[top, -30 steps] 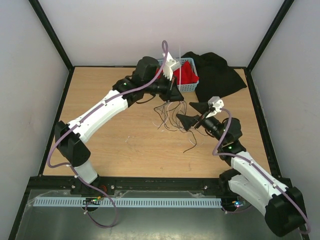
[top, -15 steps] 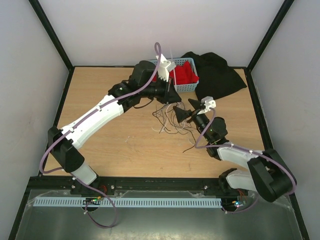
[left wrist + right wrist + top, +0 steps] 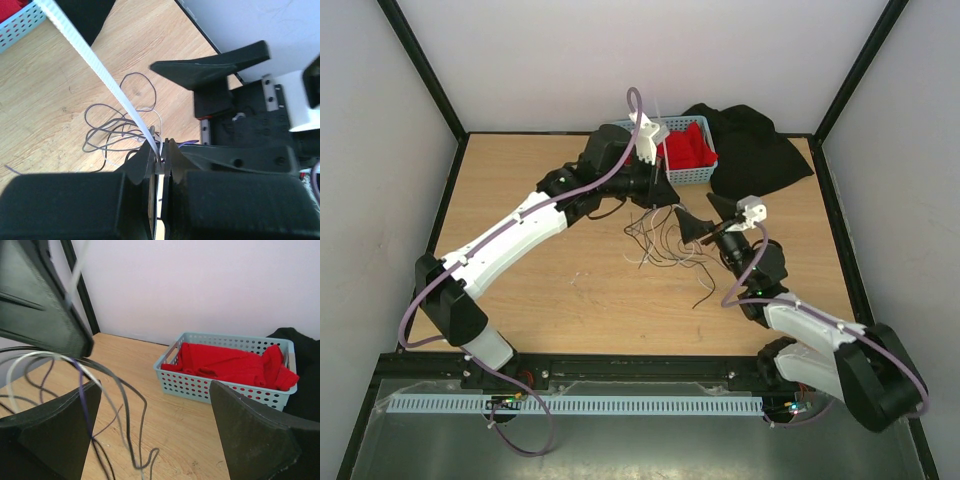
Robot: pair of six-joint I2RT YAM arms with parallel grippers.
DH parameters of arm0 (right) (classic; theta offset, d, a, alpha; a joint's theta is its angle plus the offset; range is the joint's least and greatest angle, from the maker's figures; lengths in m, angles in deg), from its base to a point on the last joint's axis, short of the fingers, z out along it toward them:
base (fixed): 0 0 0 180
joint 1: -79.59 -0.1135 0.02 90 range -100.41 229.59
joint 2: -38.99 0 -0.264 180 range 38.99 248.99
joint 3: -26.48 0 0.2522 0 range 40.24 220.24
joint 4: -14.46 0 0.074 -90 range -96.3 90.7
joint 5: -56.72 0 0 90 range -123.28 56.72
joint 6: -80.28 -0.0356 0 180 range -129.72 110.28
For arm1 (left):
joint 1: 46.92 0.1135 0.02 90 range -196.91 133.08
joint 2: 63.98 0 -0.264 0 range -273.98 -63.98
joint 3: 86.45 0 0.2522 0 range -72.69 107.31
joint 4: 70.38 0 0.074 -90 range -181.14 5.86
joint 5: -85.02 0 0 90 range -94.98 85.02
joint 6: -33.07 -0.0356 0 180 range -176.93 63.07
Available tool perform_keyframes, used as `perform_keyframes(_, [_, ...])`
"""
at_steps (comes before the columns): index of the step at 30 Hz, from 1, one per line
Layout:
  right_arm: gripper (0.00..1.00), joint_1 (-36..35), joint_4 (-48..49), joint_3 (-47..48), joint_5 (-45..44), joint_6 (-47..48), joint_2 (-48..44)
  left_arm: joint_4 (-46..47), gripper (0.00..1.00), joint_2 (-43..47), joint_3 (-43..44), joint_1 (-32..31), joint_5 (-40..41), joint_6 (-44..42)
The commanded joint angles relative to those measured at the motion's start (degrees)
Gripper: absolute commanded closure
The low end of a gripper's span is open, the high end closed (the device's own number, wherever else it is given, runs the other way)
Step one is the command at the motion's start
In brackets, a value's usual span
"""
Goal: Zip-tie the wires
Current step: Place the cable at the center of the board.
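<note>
A wooden desk (image 3: 550,290) sits inside pale walls with a black frame, and both arms reach in toward its far middle. The left fingers (image 3: 152,152) are pressed together on the near end of the zip tie (image 3: 100,70). From that pinch the white ribbed strip runs straight and stiff away from the fingertips, up and toward the blue basket (image 3: 692,175). The wires (image 3: 660,240) lie in a loose tangle on the desk just under and beyond those closed fingertips, mostly dark loops with a whitish strand or two among them. A few strands rise right up to the fingertips, though from here I cannot tell if any is caught in the pinch along with the tie.

The right fingers (image 3: 698,222) stand wide apart with nothing clamped, pointing at the left fingers from close by, the tangle lying between the two. Seen from the right wrist, several strands curl across the gap and drape in front of one finger; whether they touch it I cannot tell. Past the open fingers is the basket, holding a red cloth (image 3: 688,150), and a black cloth (image 3: 755,150) lies heaped just beside the basket on the side away from the left fingers
</note>
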Motion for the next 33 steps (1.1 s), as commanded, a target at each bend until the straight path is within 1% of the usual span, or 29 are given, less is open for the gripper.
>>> perform_keyframes(1, [0.01,-0.28,-8.82,-1.56,1.80,2.09,-6.95,-0.26,1.00,1.88,1.60,0.98,0.88,-1.81])
perform_keyframes(5, [0.01,-0.31,-13.59,-0.01,7.14,2.23,-8.12,-0.43,1.00,1.75,1.81,1.17,0.85,-2.01])
perform_keyframes(11, [0.01,-0.30,-8.17,2.42,9.57,0.16,-2.95,-0.13,1.00,1.34,1.57,0.98,-0.32,-1.06])
perform_keyframes(19, [0.01,-0.62,0.18,4.99,9.84,-3.45,5.19,0.46,1.00,1.53,0.85,0.73,-0.71,0.15])
perform_keyframes(23, [0.01,-0.90,6.68,4.58,5.24,-5.41,9.68,1.30,1.00,1.93,0.81,0.48,-1.65,1.18])
perform_keyframes(27, [0.01,-0.92,19.95,2.68,-2.25,-6.12,16.40,3.15,1.00,3.54,-0.80,0.27,-0.69,2.42])
perform_keyframes(30, [0.01,-0.94,23.12,3.90,-7.35,-4.75,20.40,3.19,1.00,5.20,-1.69,0.34,0.19,3.00])
perform_keyframes(33, [0.01,-0.92,26.89,5.00,-13.33,-4.55,24.79,3.52,1.00,6.78,-2.54,0.36,-0.90,4.68])
